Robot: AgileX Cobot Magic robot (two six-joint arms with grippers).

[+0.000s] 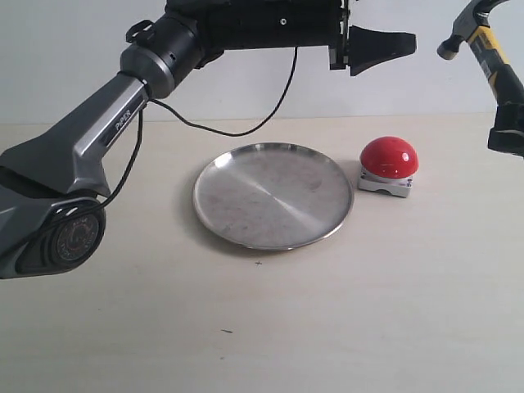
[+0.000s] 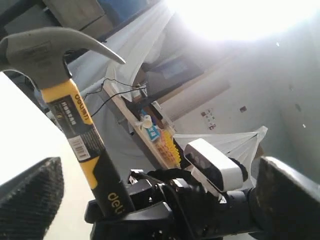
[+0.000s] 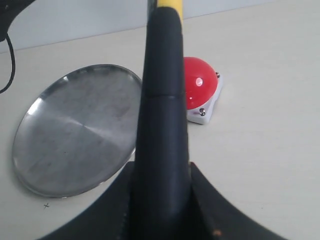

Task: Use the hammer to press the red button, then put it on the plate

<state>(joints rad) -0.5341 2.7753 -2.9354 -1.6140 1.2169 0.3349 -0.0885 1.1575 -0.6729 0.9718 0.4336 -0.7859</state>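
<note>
Gripping the hammer point(image 3: 162, 100) by its handle in my right claw point(image 3: 161, 207), high over the right edge of the table point(image 1: 368, 319), I risk the head glancing off the domed red button point(image 1: 389, 156) and shoving it into the plate point(image 1: 246, 196) beside it.

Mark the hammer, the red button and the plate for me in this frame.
the hammer point(image 2: 82, 135): left wrist view, on the labelled black stretch of its handle.
the red button point(image 1: 389, 155): exterior view, on the red dome.
the plate point(image 1: 270, 196): exterior view, on its bare centre.
</note>
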